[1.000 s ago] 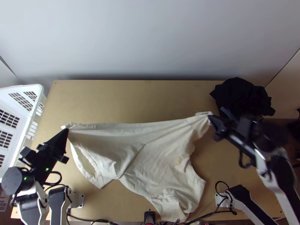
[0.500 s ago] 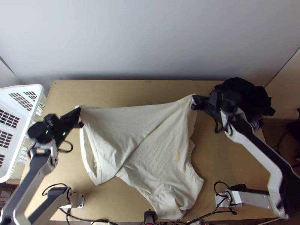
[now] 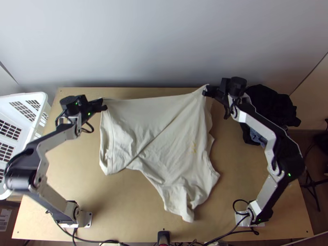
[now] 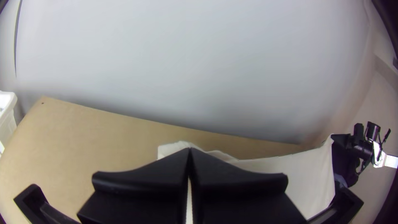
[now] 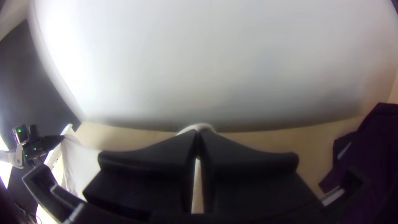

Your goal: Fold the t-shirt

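The cream t-shirt point(image 3: 164, 135) hangs stretched between the two grippers, its upper edge taut and its lower part lying creased on the table. At its upper left corner my left gripper point(image 3: 103, 105) is shut on the cloth; in the left wrist view the fingertips of the left gripper point(image 4: 189, 151) meet over the fabric point(image 4: 306, 174). My right gripper point(image 3: 206, 91) holds the upper right corner near the table's far edge. Cloth pokes out past the closed tips of the right gripper point(image 5: 198, 133) in the right wrist view.
A white slotted basket point(image 3: 24, 98) stands at the table's left edge. Dark bunched cloth point(image 3: 272, 106) lies at the far right, beside the right arm. Cables point(image 3: 110, 242) run along the near edge, and a pale wall point(image 3: 164, 41) rises behind the table.
Both grippers have moved toward the table's far edge and closer to each other, holding the shirt's corners. The shirt's lower part has slid away from the near edge.
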Robot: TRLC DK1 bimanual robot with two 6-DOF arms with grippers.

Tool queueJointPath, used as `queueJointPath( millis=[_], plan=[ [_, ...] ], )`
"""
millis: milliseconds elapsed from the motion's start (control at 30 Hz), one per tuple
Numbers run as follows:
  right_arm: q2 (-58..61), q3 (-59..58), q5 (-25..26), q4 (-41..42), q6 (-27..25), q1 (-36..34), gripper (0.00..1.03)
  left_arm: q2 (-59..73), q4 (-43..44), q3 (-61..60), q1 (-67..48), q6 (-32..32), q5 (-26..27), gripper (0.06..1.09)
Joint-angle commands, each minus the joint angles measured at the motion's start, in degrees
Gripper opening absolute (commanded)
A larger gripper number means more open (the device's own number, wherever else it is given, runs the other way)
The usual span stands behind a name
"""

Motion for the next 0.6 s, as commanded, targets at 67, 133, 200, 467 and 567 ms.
queueJointPath(
  millis=[67, 133, 200, 467, 567],
  plan=[
    [6.58, 9.05, 1.17, -3.67, -0.41, -0.37, 0.03, 14.00, -1.13, 13.02, 1.76, -0.09, -0.43, 0.09],
    [3.94, 5.97, 1.35, -4.55, -1.03, 0.60, 0.03, 13.91, -2.28, 12.50, 1.59, 0.18, -0.34, 0.09],
    [0.25, 1.32, 2.76, -4.55, -1.82, 1.65, 0.03, 12.85, -2.80, 10.83, 1.50, 0.79, 0.01, 0.09],
    [-19.53, -16.97, 8.38, -3.84, -1.47, 8.42, 0.03, 8.37, -2.80, 3.27, 1.59, 1.67, 1.15, 0.09],
    [-24.80, -20.83, 9.52, -5.07, -1.29, 10.44, 0.03, 6.96, -2.89, 2.04, 1.67, 1.93, 1.94, 0.09]
  ],
)
